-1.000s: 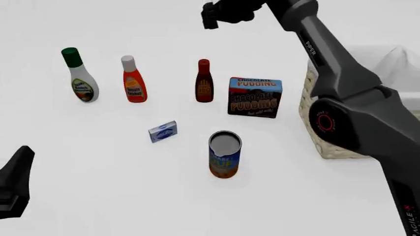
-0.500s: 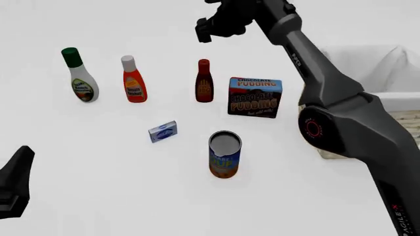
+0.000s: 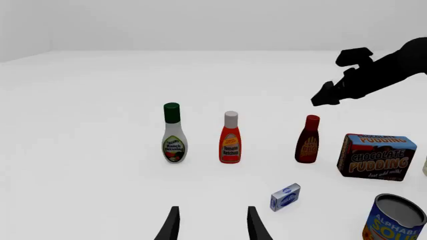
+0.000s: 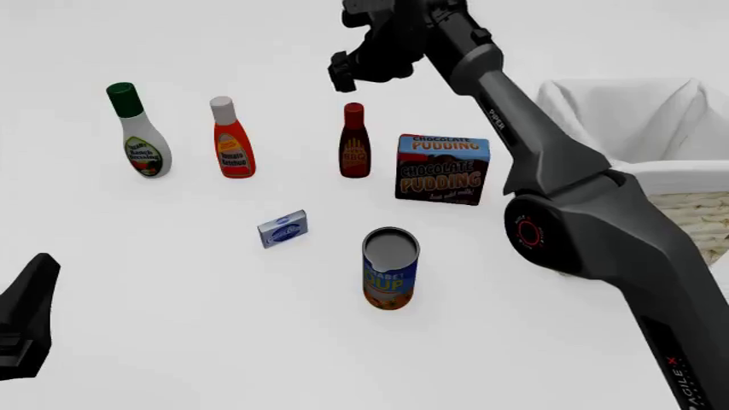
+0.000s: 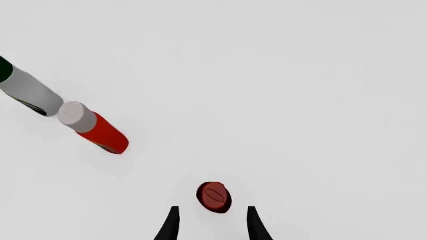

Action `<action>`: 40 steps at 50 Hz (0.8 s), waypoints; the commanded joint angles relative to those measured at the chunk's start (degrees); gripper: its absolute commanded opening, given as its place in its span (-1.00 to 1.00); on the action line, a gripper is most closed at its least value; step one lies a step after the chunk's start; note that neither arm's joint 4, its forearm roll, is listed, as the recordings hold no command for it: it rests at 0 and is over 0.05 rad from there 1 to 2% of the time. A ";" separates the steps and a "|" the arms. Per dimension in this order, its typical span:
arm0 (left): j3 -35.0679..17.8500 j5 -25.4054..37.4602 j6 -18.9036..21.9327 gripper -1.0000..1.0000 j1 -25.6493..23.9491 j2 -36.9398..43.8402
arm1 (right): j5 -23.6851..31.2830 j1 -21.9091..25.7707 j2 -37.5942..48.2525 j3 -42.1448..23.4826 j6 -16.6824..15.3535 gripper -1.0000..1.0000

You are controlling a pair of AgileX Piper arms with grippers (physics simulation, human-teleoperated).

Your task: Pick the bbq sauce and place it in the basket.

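Note:
The bbq sauce [image 4: 354, 141] is a slim dark brown bottle with a red cap, standing upright mid-table; it also shows in the left wrist view [image 3: 308, 139] and from above in the right wrist view [image 5: 214, 197]. My right gripper [image 4: 344, 70] hangs high above and slightly behind it, open and empty, with the red cap just ahead of the fingertips [image 5: 250, 220]. The basket [image 4: 684, 184] with white cloth lining stands at the right edge, partly behind the right arm. My left gripper [image 3: 210, 225] is open and empty, low at the near left [image 4: 26, 329].
A white bottle with green cap [image 4: 137, 131] and an orange-red bottle with grey-white cap [image 4: 231, 138] stand left of the bbq sauce. A chocolate pudding box [image 4: 442, 168] stands right of it. A soup can [image 4: 390, 267] and a small blue-white box [image 4: 282, 228] sit nearer.
My right arm has swung left and forward, bringing its gripper over the bbq sauce and uncovering more of the basket. The left arm has not moved.

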 commanded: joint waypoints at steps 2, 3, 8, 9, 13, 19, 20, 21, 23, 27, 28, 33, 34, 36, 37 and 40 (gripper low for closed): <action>0.00 0.00 0.00 1.00 0.00 0.00 | -0.63 0.28 1.53 -0.02 -0.05 1.00; 0.00 0.00 0.00 1.00 0.00 0.00 | -0.67 0.28 1.62 -0.02 -0.07 1.00; 0.00 0.00 0.00 1.00 0.00 0.00 | -0.93 0.06 2.15 -0.03 -0.05 1.00; 0.00 0.00 0.00 1.00 0.00 0.00 | -1.02 0.06 2.25 -0.03 0.00 1.00; 0.00 0.00 0.00 1.00 0.00 0.00 | -1.22 -0.09 2.80 -0.03 -0.04 1.00; 0.00 0.00 0.00 1.00 0.00 0.00 | -1.49 -0.18 3.55 -0.03 -0.05 1.00; 0.00 0.00 0.00 1.00 0.00 0.00 | -1.60 -0.16 3.68 -0.04 0.06 1.00; 0.00 0.00 0.00 1.00 0.00 0.00 | -1.60 -0.15 3.72 -0.04 0.07 1.00; 0.00 0.00 0.00 1.00 0.00 0.00 | -1.73 -0.08 3.99 -0.04 0.15 1.00; 0.00 0.00 0.00 1.00 0.00 0.00 | -1.96 0.06 4.22 -0.04 0.40 1.00; 0.00 0.00 0.00 1.00 0.00 0.00 | -2.03 0.24 4.36 -0.04 0.44 1.00; 0.00 0.00 0.00 1.00 0.00 0.00 | -2.16 0.41 4.62 -0.04 0.46 1.00; 0.00 0.00 0.00 1.00 0.00 0.00 | -2.18 0.48 4.71 -0.04 0.41 1.00; 0.00 0.00 0.00 1.00 0.00 0.00 | -2.22 0.56 4.81 -0.04 0.39 1.00; 0.00 0.00 0.00 1.00 0.00 0.00 | -2.28 0.61 4.86 -0.04 0.48 1.00; 0.00 0.00 0.00 1.00 0.00 0.00 | -2.39 0.51 5.03 -0.04 0.34 1.00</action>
